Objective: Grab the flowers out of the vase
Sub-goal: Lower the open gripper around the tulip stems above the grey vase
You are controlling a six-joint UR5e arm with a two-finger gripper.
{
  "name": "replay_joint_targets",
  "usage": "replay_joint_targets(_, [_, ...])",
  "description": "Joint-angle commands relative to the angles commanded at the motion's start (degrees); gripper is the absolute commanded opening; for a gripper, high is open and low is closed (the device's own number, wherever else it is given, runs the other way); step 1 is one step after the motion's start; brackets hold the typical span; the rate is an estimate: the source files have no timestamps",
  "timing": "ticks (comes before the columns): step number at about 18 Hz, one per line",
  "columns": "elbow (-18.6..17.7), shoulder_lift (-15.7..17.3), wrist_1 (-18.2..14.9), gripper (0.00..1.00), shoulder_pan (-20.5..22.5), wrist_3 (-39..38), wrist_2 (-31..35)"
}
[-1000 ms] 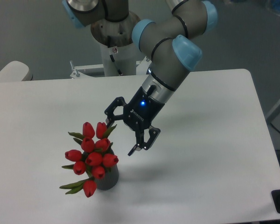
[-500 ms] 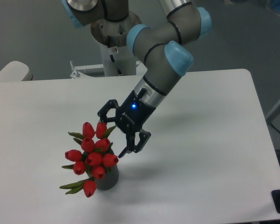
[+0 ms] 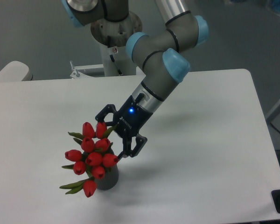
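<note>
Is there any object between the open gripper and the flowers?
No. In the camera view, nothing separates the gripper from the flowers; its open fingers already flank the bunch's right edge.

I am seeing the flowers (image 3: 92,153) showing bright red buds over green leaves; the vase (image 3: 108,178) is reading as dark grey, and I cannot make out any pattern on it from here; the gripper (image 3: 115,136) is showing black, with 1 small blue light glowing on its body and faint white lettering beside that; the arm (image 3: 162,65) is showing grey segments with light blue joint caps and a silver upper tube; the table (image 3: 210,135) is looking plain white; the floor (image 3: 37,32) behind is appearing dull grey-green.
</note>
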Motion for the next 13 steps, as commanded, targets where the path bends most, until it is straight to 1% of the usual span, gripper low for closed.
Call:
replay_joint_targets(9, [0.4, -1.5, 0.3, 1.00, -0.8, 0.2, -0.5])
replay_joint_targets(12, [0.6, -1.8, 0.3, 1.00, -0.8, 0.3, -3.4])
replay_joint_targets(13, [0.6, -1.8, 0.4, 0.97, -0.7, 0.3, -4.0])
